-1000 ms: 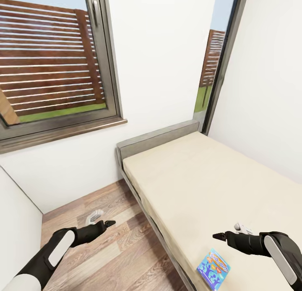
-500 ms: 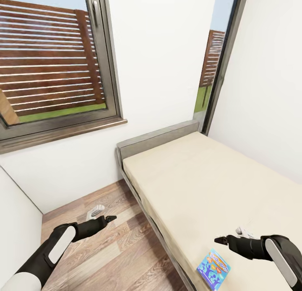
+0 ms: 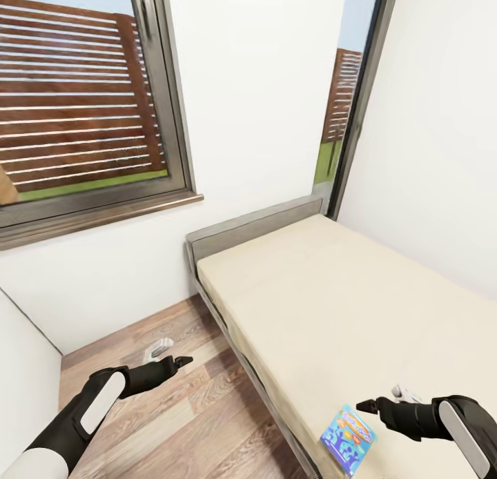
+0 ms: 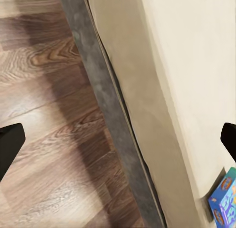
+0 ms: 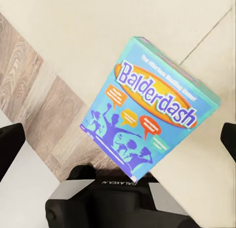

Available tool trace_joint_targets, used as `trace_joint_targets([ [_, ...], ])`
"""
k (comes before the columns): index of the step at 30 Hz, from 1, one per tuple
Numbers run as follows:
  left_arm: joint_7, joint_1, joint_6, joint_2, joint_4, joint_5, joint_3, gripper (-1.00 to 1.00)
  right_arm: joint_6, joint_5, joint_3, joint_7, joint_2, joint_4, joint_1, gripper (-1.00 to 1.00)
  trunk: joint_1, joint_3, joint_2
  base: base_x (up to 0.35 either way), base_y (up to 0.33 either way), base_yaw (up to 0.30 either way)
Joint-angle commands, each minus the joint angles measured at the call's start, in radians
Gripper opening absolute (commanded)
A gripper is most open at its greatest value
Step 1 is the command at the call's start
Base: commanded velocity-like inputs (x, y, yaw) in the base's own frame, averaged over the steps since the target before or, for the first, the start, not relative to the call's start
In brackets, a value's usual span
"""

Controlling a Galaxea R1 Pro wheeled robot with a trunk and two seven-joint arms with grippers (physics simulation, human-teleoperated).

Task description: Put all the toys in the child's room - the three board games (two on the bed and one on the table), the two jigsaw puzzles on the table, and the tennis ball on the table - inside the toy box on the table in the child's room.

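Our right gripper (image 3: 367,405) hangs over the near corner of the bed (image 3: 345,299), its fingers spread apart and holding nothing. Just below it, at the mattress edge, lies the blue board game (image 3: 348,440); from the right wrist we read "Balderdash" across its lid (image 5: 155,107) in purple letters on an orange oval, and the smaller print is too fine to make out. Our left gripper (image 3: 181,361) hovers over the wooden floor (image 3: 193,424) beside the bed, also open and empty. Two windows (image 3: 83,106) face a slatted fence.

Flat blue printed game box (image 5: 150,117): smooth cardboard
Cream bed mattress (image 3: 345,306): matt cloth
Brown plank floor (image 3: 186,410): grained wood
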Motion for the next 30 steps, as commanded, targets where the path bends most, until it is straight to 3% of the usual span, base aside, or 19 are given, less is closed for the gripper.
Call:
trace_joint_targets([
  [1,-0.001,0.0,0.004,0.001,-0.001,0.002,-0.002,1.0,0.004,0.009,-0.002,0.01,0.0,0.003,-0.001,1.0,0.004,-0.004,-0.008,0.0,0.0,-0.186],
  [15,-0.001,0.0,0.007,0.001,0.0,0.002,-0.005,1.0,0.003,0.008,-0.002,0.009,0.0,0.017,-0.001,1.0,0.058,-0.048,-0.106,0.0,0.0,-0.223],
  [30,0.0,0.0,0.008,0.0,0.001,0.002,-0.005,1.0,0.002,0.008,0.0,0.009,0.001,0.018,-0.001,1.0,0.115,-0.095,-0.211,0.0,0.0,-0.044],
])
